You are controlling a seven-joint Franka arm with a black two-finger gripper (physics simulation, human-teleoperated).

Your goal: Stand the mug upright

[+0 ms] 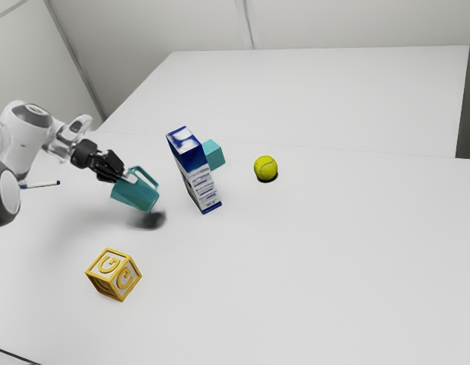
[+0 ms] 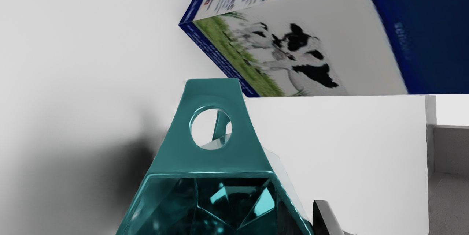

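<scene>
From where I'm standing, the teal mug [image 1: 134, 195] is hanging askew just over the tabletop [image 1: 319, 266], well in from the edge that is cutting across the exterior view's bottom-left corner. Its shadow is lying apart beneath it, its mouth is facing back toward the arm, and its base is pointing obliquely down and away, so it isn't standing upright. The pincer [image 1: 125, 176] is gripping the mug, seemingly by its wall near the rim; one dark finger [image 2: 325, 217] is sitting along the outside, and I'm guessing the other is pressing from within.

The mug is looking stiff and fairly light, with a smooth, glossy skin that could be slipping or pivoting if the squeeze were slack. If it's glazed or glass, which I'm not able to tell, a hard knock could be chipping it. The wall by the rim is offering a firm, flat hold, while the handle [image 2: 220, 92] is sticking out and would be giving a more lopsided one. Righting it is calling for a slow turn, base going level before it's bearing on the tabletop, with the milk carton [image 1: 193, 171] standing near enough for the handle to be catching it
</scene>
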